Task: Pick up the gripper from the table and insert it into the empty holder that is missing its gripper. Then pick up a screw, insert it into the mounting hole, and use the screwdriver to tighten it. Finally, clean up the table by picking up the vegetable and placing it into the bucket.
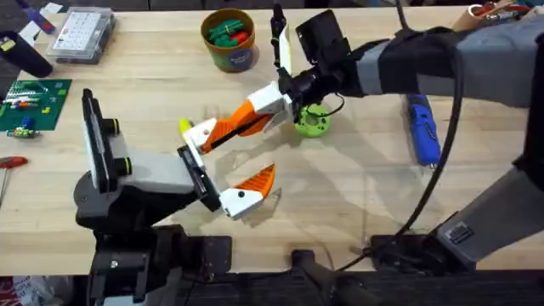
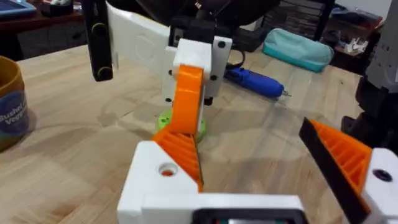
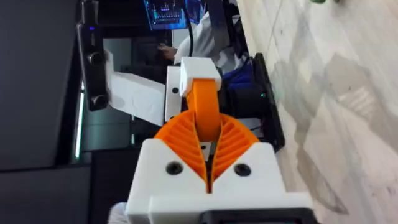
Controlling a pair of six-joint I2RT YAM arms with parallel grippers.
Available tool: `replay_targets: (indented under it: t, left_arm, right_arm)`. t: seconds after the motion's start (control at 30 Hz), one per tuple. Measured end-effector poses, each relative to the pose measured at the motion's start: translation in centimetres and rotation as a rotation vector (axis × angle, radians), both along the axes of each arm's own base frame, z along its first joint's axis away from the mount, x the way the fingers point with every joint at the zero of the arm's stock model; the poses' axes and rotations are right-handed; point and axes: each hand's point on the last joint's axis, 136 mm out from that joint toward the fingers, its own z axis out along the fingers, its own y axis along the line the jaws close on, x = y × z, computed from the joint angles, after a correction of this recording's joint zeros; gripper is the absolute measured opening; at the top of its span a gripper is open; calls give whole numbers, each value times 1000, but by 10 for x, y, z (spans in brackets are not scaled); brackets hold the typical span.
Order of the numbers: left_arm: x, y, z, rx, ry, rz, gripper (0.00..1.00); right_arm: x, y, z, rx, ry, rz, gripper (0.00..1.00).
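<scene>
**Finger piece (image 1: 223,130), white base with orange ribbed pad.**
- Location: you find it held off the worktop (image 1: 357,191) near the middle, between the two arms.
- Holder: its white base sits at the far end of the left arm's mounting bar. Whether it is fully seated there, you cannot tell.

**Right tool (image 3: 208,158).** Closed, with both pads clamped on the orange tip of the finger piece.

**Left tool (image 1: 244,157).** Spread wide, gripping nothing. Its other finger is well apart on the near side.

**Orientation.**
- The long axis of the finger piece runs diagonally from near-left to far-right.
- The base points towards the left arm and the orange tip points far and right into the right tool.

**Progress, as judged.**
- Insertion is under way or just finished.
- A mounting hole shows in the white base in the left wrist view, apparently without a screw, so count the screw as outstanding.
- The blue screwdriver (image 1: 422,129) lies on the worktop at the right, so tightening is outstanding too.
- The bucket (image 1: 231,58) stands at the far side with green and red items inside.
- A small yellow object (image 1: 184,126) just beside the base may be the vegetable left to clear.
</scene>
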Motion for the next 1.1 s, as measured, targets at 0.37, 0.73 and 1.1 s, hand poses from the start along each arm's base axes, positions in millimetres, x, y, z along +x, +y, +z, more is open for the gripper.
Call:
replay_targets:
  t: [0.37, 0.73, 1.1]
  left_arm:
    - [1, 0, 0, 8, -14, 4, 988]
    - [1, 1, 0, 6, -11, 7, 988]
    - [1, 1, 0, 6, -10, 9, 988]
  right_arm:
    - [-2, 0, 5, 12, -57, -90, 5]
    - [-6, 2, 4, -13, -29, -122, 5]
    - [-6, 3, 3, -16, -25, -125, 5]
